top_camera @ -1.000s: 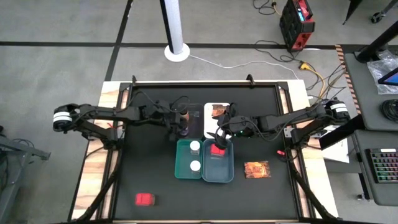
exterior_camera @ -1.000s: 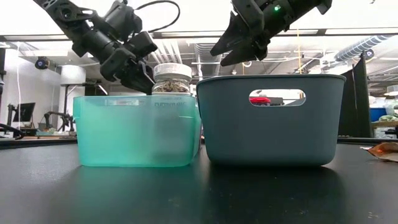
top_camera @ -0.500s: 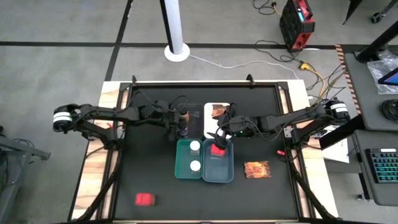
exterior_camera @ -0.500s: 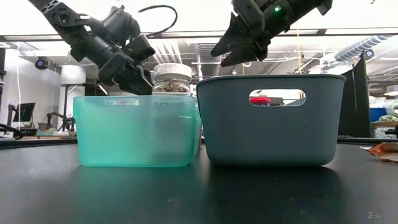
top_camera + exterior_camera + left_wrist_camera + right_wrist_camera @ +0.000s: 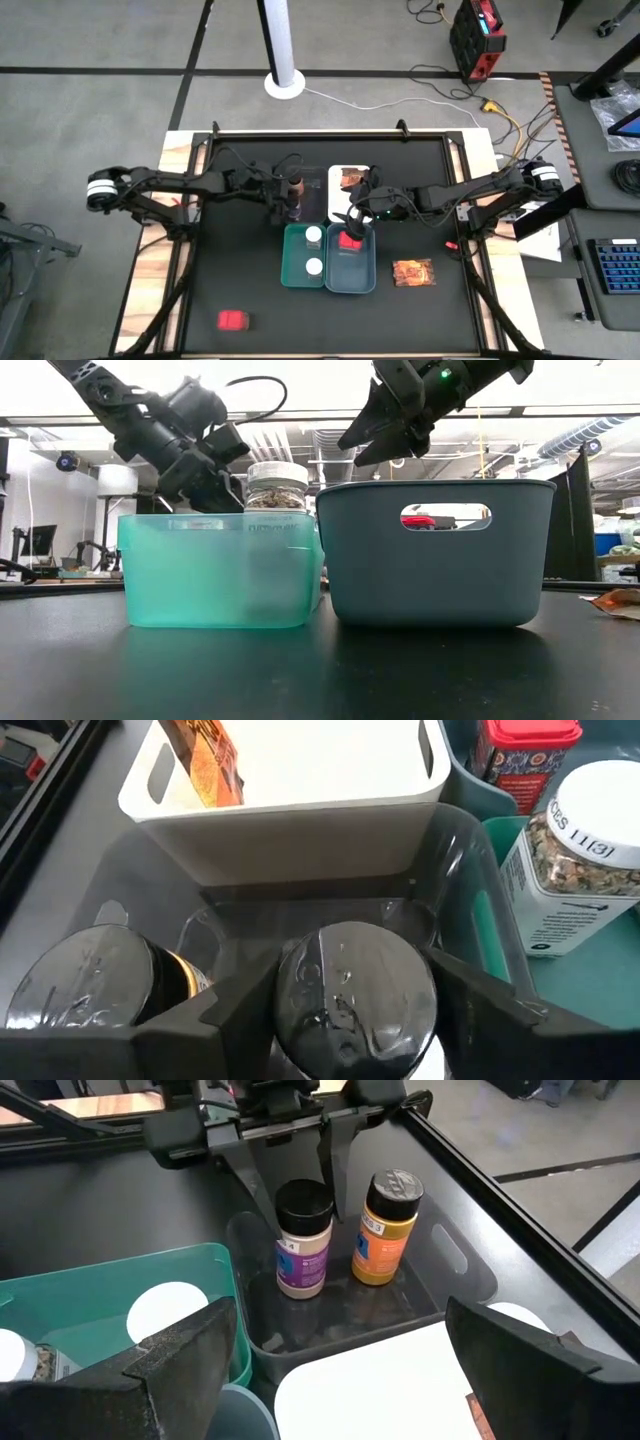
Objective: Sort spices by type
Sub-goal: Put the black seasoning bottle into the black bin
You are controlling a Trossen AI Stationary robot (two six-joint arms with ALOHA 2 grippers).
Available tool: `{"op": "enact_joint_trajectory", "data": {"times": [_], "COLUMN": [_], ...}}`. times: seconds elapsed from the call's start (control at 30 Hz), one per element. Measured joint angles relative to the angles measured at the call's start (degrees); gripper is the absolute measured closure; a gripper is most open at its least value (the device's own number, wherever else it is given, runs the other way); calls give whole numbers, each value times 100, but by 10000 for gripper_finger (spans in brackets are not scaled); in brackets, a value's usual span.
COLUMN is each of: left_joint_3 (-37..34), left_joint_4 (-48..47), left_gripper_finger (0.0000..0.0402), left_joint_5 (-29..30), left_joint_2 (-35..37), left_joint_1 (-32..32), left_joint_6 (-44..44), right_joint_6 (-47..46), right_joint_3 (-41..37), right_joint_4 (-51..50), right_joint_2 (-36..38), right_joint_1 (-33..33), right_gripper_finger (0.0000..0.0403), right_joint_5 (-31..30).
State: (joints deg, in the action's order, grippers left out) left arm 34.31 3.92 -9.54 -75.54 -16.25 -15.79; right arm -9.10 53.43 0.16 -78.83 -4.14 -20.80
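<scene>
Two dark bottles stand upright in the clear tray (image 5: 440, 1270): the purple bottle (image 5: 302, 1240) sits between the parted fingers of the left gripper (image 5: 300, 1155) directly above it, the orange bottle (image 5: 384, 1228) just beside. The right gripper (image 5: 352, 218) hovers spread wide, holding nothing, with a red box (image 5: 349, 240) in the grey-blue tray (image 5: 368, 275) beneath it. Each bottle looks rigid, light and smooth-walled, likely slippery; a hold across the cap or neck seems surest.

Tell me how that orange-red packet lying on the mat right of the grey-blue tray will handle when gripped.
The packet lies flat and crinkled, so it is probably floppy and light. Its clear film looks slick; it may slide or buckle rather than lift cleanly. A pinch at an edge seems safer.
</scene>
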Motion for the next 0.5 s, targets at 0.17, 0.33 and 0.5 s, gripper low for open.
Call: {"op": "enact_joint_trajectory", "data": {"times": [0.17, 0.33, 0.5], "left_joint_3": [1, 1, 40], "left_joint_4": [6, 7, -43], "left_gripper_finger": [184, 189, 179], "left_joint_5": [-4, -13, 20], "left_joint_2": [-93, -92, -79], "left_joint_1": [0, 0, 0], "left_joint_6": [0, 5, 2], "right_joint_6": [7, 7, -25], "right_joint_3": [0, 0, 0], "right_joint_4": [16, 17, 18], "right_joint_2": [0, -2, -2], "right_joint_1": [0, 0, 0], "right_gripper_finger": [53, 53, 53], "right_joint_5": [0, -2, -2]}}
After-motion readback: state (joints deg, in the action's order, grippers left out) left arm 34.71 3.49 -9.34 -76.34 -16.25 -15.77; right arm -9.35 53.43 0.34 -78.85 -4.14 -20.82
